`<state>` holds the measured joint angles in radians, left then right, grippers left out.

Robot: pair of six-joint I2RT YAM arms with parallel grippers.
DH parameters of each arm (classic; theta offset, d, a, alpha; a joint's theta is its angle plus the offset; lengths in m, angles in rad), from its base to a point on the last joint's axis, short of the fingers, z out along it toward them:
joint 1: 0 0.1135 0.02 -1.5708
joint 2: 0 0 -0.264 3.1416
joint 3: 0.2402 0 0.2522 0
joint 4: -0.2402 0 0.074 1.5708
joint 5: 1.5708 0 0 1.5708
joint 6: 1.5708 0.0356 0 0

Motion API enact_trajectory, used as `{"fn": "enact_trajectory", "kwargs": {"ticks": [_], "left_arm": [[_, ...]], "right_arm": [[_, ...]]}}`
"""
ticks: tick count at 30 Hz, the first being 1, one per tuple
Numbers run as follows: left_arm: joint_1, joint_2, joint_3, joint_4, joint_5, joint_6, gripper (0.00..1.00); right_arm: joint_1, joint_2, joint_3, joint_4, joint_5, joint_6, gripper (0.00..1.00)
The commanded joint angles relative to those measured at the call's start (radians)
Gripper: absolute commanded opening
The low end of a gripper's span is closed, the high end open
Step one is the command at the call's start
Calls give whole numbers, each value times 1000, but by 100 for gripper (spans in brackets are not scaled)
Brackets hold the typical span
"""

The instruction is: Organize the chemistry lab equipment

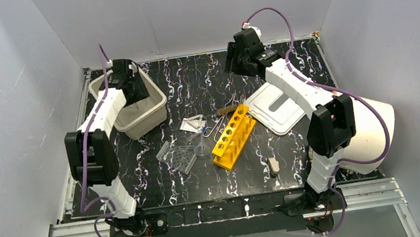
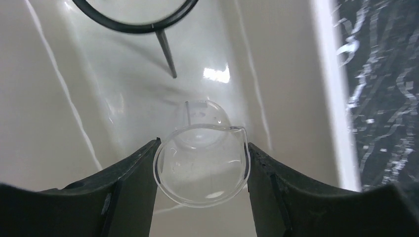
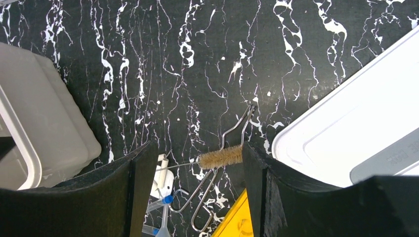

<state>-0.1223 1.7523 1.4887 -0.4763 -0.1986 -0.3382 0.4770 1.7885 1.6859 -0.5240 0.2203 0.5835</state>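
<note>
One beaker in your half-closed left pincer; set down gently, clear of ring ahead. Right pincer wide, empty.

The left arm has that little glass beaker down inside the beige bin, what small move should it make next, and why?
Probably open the left gripper to release the small clear beaker. Its fingers pinch the beaker's sides high inside the beige bin, near the black wire loop. Whether the beaker touches the floor is unclear.

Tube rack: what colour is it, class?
The tube rack is yellow; top external view shows it best.
</note>
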Motion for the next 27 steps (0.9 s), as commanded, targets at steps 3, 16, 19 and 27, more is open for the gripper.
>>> {"fn": "enact_trajectory", "kwargs": {"ticks": [3, 16, 19, 27], "left_arm": [[7, 76, -8, 73, 15, -19, 32], [7, 166, 3, 162, -1, -15, 36], [7, 186, 14, 162, -2, -12, 36], [7, 196, 11, 165, -2, -10, 45]], "right_arm": [[-5, 10, 55, 24, -23, -7, 71], [-7, 20, 71, 25, -36, -4, 71], [-6, 27, 82, 21, -36, -5, 71], [-7, 32, 92, 18, -38, -1, 71]]}}
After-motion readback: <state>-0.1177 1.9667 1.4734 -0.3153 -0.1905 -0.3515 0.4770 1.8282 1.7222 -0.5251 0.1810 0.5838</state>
